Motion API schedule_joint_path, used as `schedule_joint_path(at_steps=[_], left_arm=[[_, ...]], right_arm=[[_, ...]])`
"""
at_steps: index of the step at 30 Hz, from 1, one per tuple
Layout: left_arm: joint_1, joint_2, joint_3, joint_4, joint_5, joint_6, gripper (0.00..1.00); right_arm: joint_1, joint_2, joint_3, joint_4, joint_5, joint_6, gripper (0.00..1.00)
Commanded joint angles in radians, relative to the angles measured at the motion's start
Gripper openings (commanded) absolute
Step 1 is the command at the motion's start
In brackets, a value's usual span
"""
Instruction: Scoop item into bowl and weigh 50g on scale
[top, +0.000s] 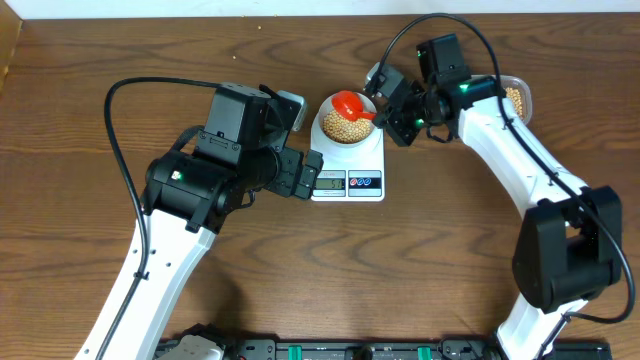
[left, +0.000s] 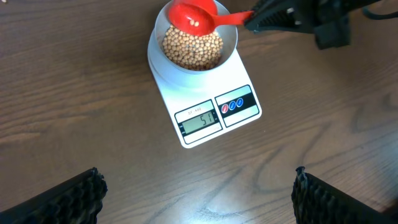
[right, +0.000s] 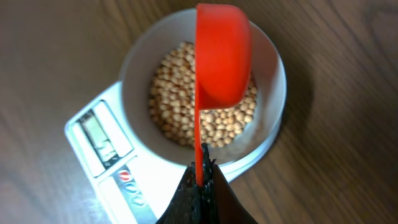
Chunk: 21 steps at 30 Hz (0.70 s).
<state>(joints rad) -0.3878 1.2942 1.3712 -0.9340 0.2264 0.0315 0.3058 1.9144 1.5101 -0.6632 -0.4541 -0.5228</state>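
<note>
The right tool (top: 388, 117) is pinching the red scoop (top: 350, 104) by its handle end, jaws closed tight on it, reaching in from 3 o'clock. The scoop is hanging over the bowl (left: 231, 43), tipped on its side, and I am seeing only a bean or two left in it. The bowl is sitting on the 12 o'clock half of the scale (left: 208, 94), with the beans (left: 189, 50) piled inside. The left tool (left: 198, 177) is spread wide, gripping nothing, hovering near the scale's 9 o'clock edge by the display (left: 199, 118).

The display is looking like a figure just past fifty. The digits are small, so I am treating that as probable only.

I am judging this to be the fine-trim stage. To do it well:
- **Clear the scoop:** I am planning to lift it off the rim and beans, since any contact would be loading the scale and falsifying the reading. Then I wait for the digits to settle.
- **If over:** I am thinking of a shallow dip to take out a few beans, carrying the scoop level back to the tub (top: 516, 98) at 3 o'clock.
- **Wrist motion:** slow roll only, because a jerk risks scattering beans onto the worktop (left: 74, 93).
</note>
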Motion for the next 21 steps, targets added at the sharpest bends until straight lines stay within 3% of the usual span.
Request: schedule_joint_path(at_steps=[1,21], left_arm=[[0.004,0.004,0.005,0.0,-0.01,0.017,0.98],[0.004,0.004,0.005,0.0,-0.01,0.017,0.98]], right_arm=[[0.012,0.018,0.018,0.011,0.061,-0.01,0.01],[0.046,0.035,0.018,0.019,0.138,-0.01,0.01]])
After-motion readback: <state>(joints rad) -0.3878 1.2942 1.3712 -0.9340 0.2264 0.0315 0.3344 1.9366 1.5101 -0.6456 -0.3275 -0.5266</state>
